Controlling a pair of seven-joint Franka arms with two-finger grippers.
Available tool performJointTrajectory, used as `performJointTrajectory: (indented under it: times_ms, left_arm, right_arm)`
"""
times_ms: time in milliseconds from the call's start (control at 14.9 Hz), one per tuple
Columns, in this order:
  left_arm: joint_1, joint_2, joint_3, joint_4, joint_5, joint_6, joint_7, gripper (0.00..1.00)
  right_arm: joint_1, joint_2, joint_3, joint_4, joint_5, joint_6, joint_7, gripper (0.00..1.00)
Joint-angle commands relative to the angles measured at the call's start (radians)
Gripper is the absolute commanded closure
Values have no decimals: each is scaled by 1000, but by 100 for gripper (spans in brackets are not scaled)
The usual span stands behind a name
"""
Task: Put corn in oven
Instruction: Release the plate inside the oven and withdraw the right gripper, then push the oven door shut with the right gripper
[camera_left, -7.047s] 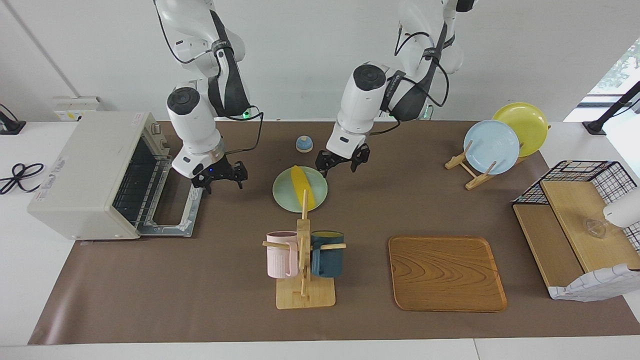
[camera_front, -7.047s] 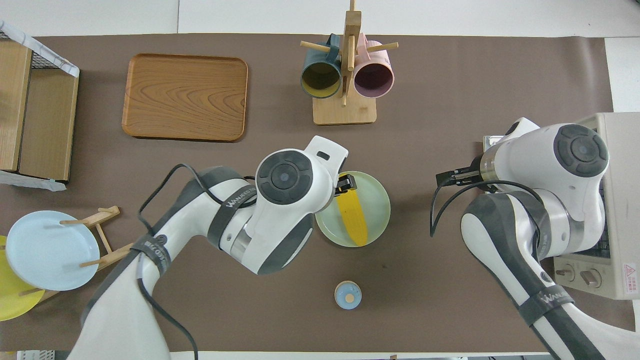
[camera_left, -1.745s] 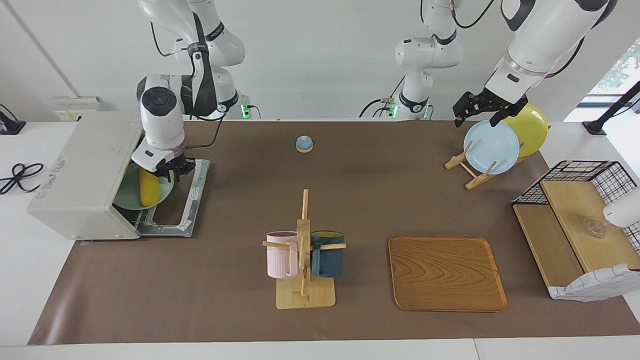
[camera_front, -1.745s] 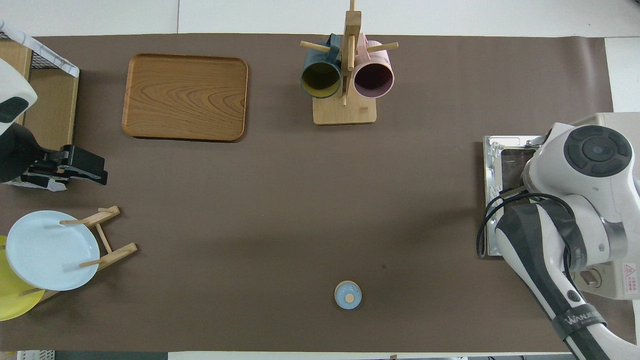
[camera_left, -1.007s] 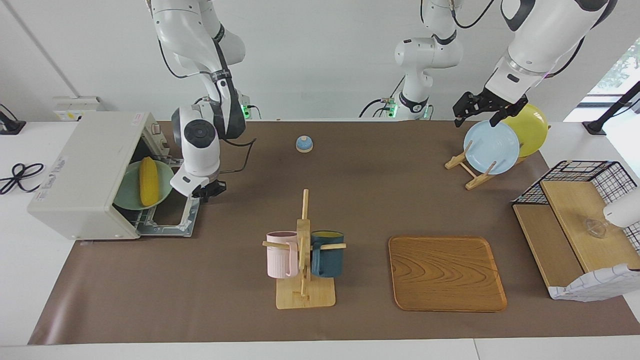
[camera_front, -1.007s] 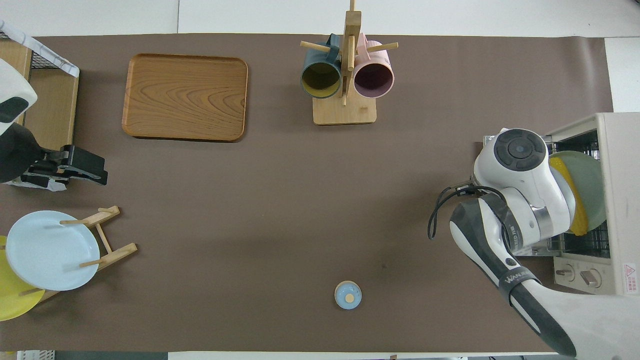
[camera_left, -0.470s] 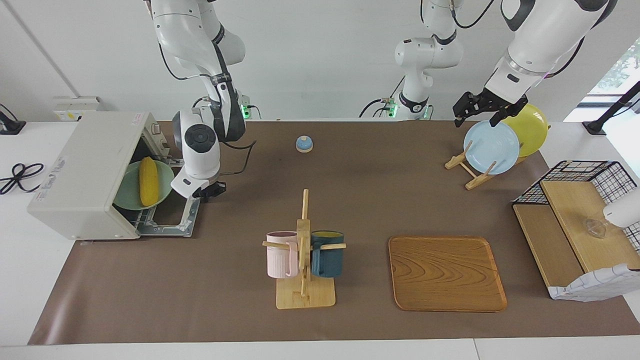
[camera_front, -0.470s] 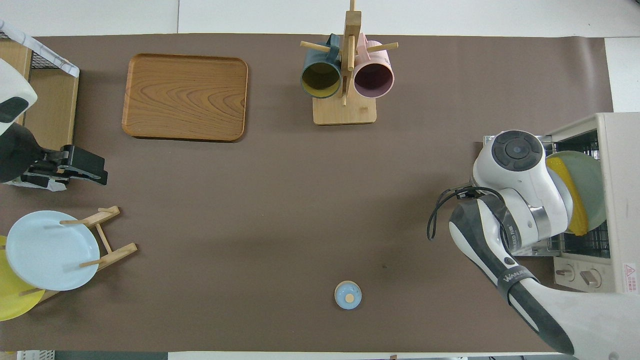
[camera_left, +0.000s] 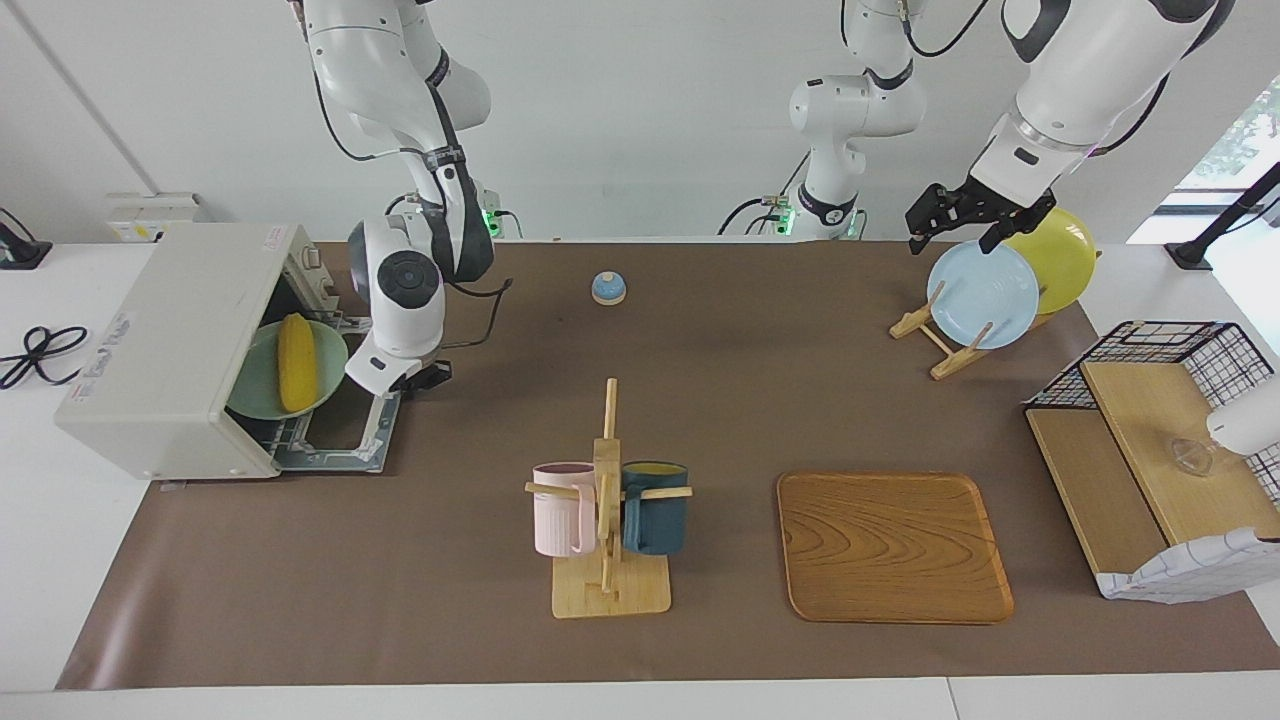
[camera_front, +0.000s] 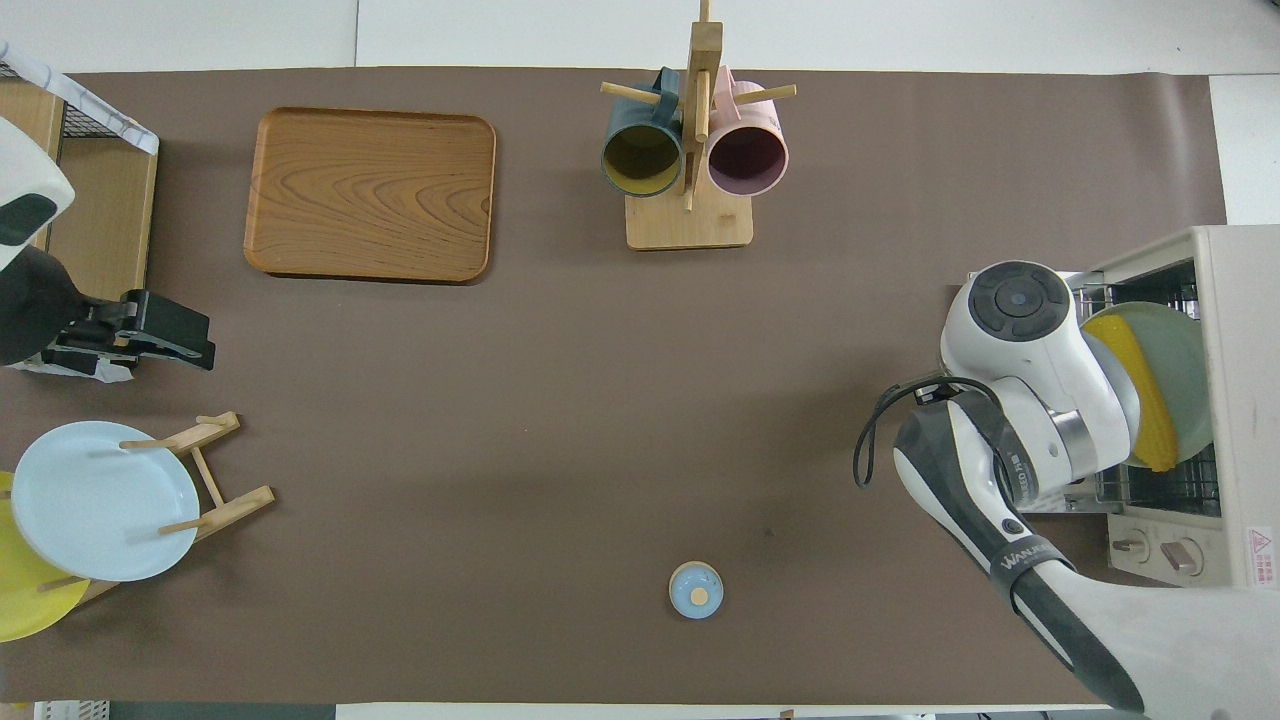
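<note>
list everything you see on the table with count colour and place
oven: 1, off-white, door down, at the right arm's end
corn: 1, yellow, on a green plate in the oven
bell: 1, blue, near the robots
mugs: 2, pink and dark blue, on a wooden stand
tray: 1, wooden
plates: 2, light blue and yellow, on a wooden rack
wire basket: 1, black, at the left arm's end
right tool: shut, over the oven door's edge
left tool: open, above the plates, waiting
</note>
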Motion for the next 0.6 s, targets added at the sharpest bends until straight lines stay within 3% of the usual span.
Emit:
performJointTrajectory:
  times_ms: [0,336,537]
  left_arm:
    - [13,5,-7,16,3,-1,7,0]
    - [13,5,-7,16,3,-1,7,0]
    - [13,5,-7,16,3,-1,7,0]
  right_arm:
    - [-7,-27,-3,60,-63,-154,-14,100]
    - [-68,-79,-9,166,-54,-281,-248,100]
    - [-136,-142,-9,166,-39,-298,-376,100]
